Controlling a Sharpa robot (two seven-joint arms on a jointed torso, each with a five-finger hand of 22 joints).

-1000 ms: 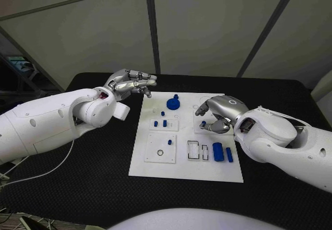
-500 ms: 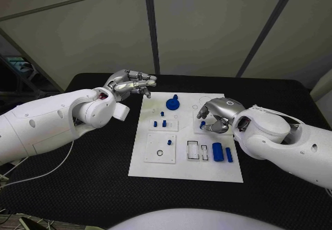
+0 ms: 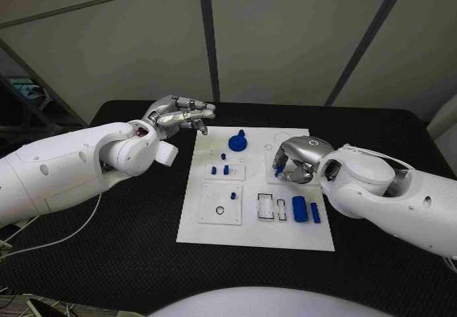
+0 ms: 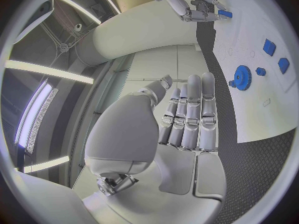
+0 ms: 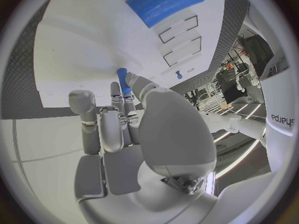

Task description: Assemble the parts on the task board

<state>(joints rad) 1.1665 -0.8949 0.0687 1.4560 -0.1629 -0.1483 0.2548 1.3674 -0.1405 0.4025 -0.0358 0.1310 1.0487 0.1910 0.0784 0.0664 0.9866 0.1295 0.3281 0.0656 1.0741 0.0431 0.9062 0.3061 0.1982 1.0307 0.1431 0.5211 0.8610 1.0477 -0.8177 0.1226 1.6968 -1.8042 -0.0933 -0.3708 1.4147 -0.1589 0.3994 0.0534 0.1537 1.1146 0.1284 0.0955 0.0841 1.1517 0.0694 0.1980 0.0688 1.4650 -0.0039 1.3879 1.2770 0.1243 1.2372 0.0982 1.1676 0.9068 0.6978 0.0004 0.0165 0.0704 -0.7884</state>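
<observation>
The white task board [image 3: 214, 228] lies mid-table. On it stand a blue gear [image 3: 238, 142], two small blue blocks [image 3: 221, 170], a tiny peg [image 3: 233, 196], a blue cylinder [image 3: 299, 209] and a blue bar [image 3: 315, 212]. My right hand [image 3: 297, 160] is low over the board's right side and pinches a small blue part [image 3: 279, 170] between thumb and a finger; the same small blue part [image 5: 122, 79] sits at the fingertips in the right wrist view. My left hand [image 3: 181, 113] hovers off the board's far left corner, holding nothing, its fingers [image 4: 190, 117] stretched side by side.
Two empty rectangular slots [image 3: 273, 208] lie beside the cylinder, and a dark ring [image 3: 220, 211] sits on the near-left plate. Black table [image 3: 124, 251] surrounds the board. The left wrist view also shows the gear [image 4: 241, 77] and the right hand [image 4: 190, 5].
My right arm has crept a little to the left and its hand has turned slightly over the small blue part. The left hand has not moved.
</observation>
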